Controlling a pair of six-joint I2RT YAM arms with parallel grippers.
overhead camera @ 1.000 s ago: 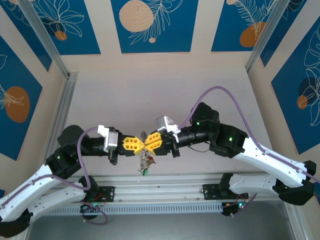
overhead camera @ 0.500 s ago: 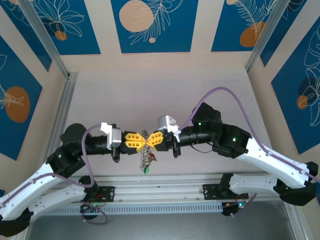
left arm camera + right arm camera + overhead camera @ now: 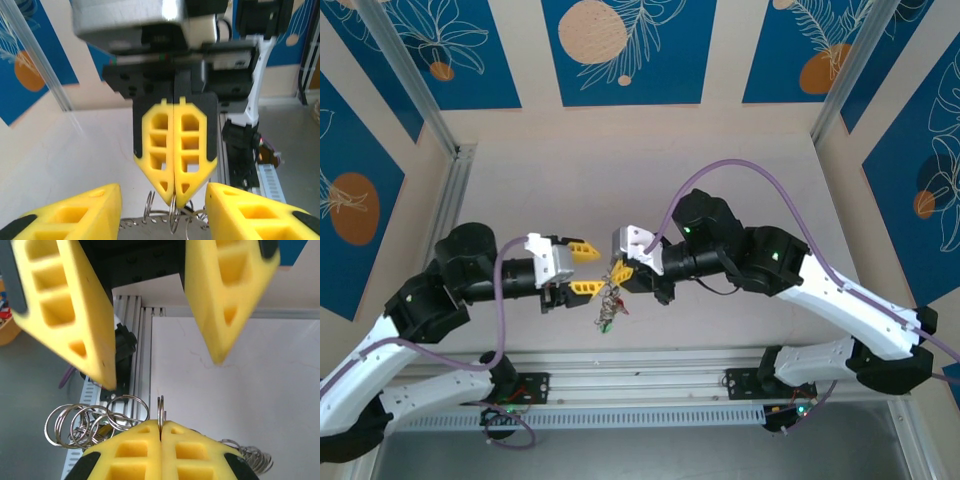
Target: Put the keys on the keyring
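Mid-frame, the left gripper [image 3: 587, 268] spreads off the keyring [image 3: 609, 303], now pinched by the right gripper [image 3: 621, 274] alone: handover looks complete.

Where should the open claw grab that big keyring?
Probably the thin wire of the keyring, close beside where the right claw pinches it, coming level from where the left claw hovers, fingers straddling it. There the wire stands edge-on and bare; lower down, small rings and keys crowd it.
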